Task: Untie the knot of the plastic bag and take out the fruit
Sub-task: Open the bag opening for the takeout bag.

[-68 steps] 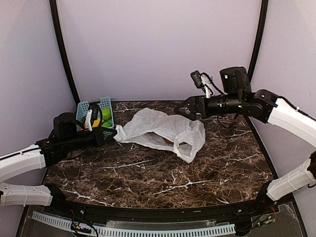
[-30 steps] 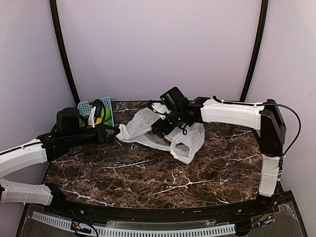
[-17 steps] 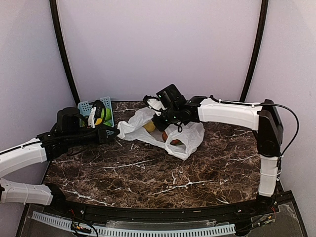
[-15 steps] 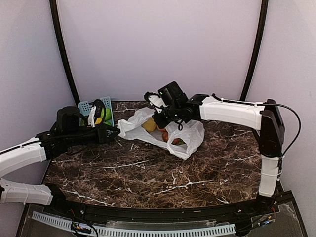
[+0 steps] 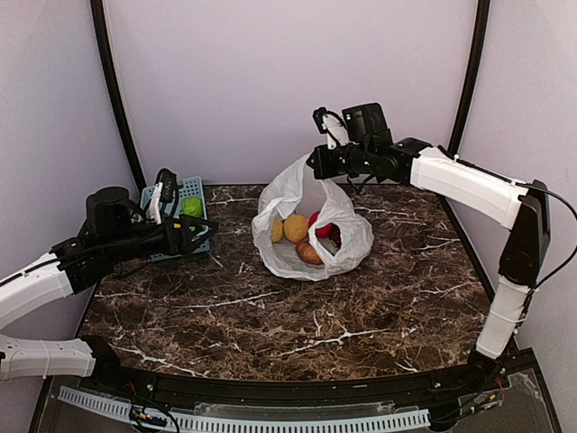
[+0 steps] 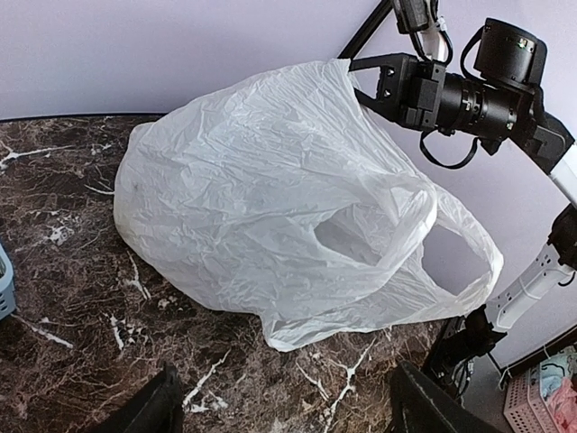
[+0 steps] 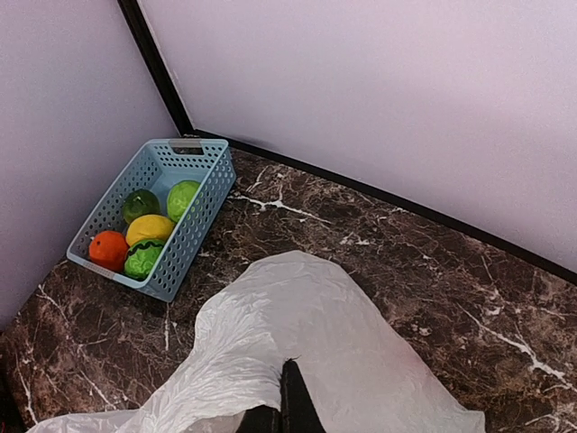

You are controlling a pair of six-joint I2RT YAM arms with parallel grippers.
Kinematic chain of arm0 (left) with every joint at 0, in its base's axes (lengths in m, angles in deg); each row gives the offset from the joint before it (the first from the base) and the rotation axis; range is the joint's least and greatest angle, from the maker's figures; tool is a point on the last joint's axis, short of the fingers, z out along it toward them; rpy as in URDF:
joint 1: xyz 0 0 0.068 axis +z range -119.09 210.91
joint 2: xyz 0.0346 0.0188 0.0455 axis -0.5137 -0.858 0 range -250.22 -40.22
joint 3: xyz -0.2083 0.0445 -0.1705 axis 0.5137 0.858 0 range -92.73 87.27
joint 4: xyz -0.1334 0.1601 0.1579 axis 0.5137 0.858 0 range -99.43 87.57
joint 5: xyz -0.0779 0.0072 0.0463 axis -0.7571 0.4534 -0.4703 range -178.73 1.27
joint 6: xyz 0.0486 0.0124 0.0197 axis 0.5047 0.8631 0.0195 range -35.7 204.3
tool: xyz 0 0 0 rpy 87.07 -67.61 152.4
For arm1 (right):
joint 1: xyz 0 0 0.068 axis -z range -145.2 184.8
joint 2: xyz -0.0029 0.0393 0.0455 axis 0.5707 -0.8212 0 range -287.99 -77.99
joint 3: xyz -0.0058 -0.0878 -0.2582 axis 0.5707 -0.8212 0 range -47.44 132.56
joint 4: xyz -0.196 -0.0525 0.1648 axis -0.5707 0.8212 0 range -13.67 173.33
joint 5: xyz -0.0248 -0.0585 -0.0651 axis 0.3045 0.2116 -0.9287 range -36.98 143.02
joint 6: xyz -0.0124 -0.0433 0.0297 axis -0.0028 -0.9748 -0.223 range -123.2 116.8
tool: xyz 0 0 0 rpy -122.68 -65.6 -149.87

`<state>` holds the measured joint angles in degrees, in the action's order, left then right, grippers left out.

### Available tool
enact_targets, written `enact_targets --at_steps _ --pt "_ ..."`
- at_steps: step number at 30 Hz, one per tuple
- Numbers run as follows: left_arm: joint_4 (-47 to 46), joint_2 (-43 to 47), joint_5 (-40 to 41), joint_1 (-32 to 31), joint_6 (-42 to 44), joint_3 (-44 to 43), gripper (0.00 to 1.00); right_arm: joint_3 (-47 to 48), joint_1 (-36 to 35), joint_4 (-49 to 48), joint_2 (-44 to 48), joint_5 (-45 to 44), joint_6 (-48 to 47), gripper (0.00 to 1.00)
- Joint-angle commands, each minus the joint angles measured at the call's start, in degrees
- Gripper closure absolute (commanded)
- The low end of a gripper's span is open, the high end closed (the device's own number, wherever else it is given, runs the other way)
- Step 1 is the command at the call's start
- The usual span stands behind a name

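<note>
The right claw (image 5: 314, 163) pinches the bag (image 5: 288, 189) by its top and holds it up so its mouth gapes over the fruit (image 5: 296, 228) pooled low on the tabletop (image 5: 270, 325), while the left claw (image 6: 288, 406) waits wide and empty near the basket (image 7: 200, 230).

Robot lab booth, plain lilac backdrop walls (image 5: 225, 81), black frame poles (image 5: 114, 90), marble-patterned table (image 5: 297, 316)

Plastic bag (image 6: 270, 207) fills the centre, slumped on the table (image 6: 72, 298), peak pinched by right gripper (image 6: 359, 79) at one o'clock.
</note>
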<state>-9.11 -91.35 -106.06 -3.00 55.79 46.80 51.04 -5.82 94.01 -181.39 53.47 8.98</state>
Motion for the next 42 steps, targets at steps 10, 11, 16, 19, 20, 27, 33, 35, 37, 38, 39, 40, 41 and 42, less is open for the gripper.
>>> enact_targets --at_steps 10,11,16,19,20,27,33,35,37,38,39,40,41,42 --pt "-20.61 -11.78 13.35 -12.21 1.23 7.15 0.15 2.06 -0.29 -2.30 -1.02 3.38 8.06 1.00" --pt "-21.54 -13.51 13.62 -12.39 1.13 7.42 0.15 2.07 -0.25 -2.29 -1.02 3.60 8.25 1.00" --pt "-27.59 -19.99 16.27 -14.37 1.91 7.12 0.12 1.49 0.10 -2.37 -0.93 4.19 9.22 1.00" --pt "-29.50 -24.38 18.79 -14.75 1.43 6.50 0.12 1.04 0.27 -2.59 -0.85 4.53 9.83 1.00" --pt "-30.71 -25.12 19.20 -15.01 1.35 6.22 0.12 0.85 0.34 -2.70 -0.84 4.74 10.06 1.00" --pt "-36.44 -31.88 21.70 -16.00 1.56 3.92 0.16 0.57 1.04 -2.91 -1.06 5.70 10.91 1.00" --pt "-40.13 -34.16 23.39 -16.18 2.10 3.03 0.52 0.02 1.68 -2.99 -0.76 5.50 11.24 1.00" --pt "-39.91 -34.17 24.27 -16.10 2.47 2.99 0.70 -0.35 1.99 -2.94 -0.47 5.44 11.15 1.00" --pt "-39.17 -33.44 25.10 -16.19 2.48 3.32 0.86 -0.83 2.49 -2.90 -0.05 5.19 10.90 1.00" --pt "-38.90 -32.61 25.34 -16.19 2.54 3.57 0.91 -1.13 2.81 -2.91 0.36 5.06 10.74 1.00" --pt "-38.07 -32.05 25.68 -16.14 2.56 4.13 0.97 -1.36 3.23 -2.91 0.54 4.93 10.61 1.00" --pt "-37.60 -30.88 25.81 -16.21 2.56 4.50 0.98 -1.58 3.74 -2.91 0.82 4.92 10.52 1.00" --pt "-36.45 -30.13 25.81 -16.19 2.57 5.39 0.99 -1.73 4.31 -2.91 1.22 5.02 10.43 1.00" --pt "-35.78 -28.44 25.88 -16.19 2.45 5.92 0.99 -1.78 4.96 -2.91 1.48 5.08 10.39 1.00"
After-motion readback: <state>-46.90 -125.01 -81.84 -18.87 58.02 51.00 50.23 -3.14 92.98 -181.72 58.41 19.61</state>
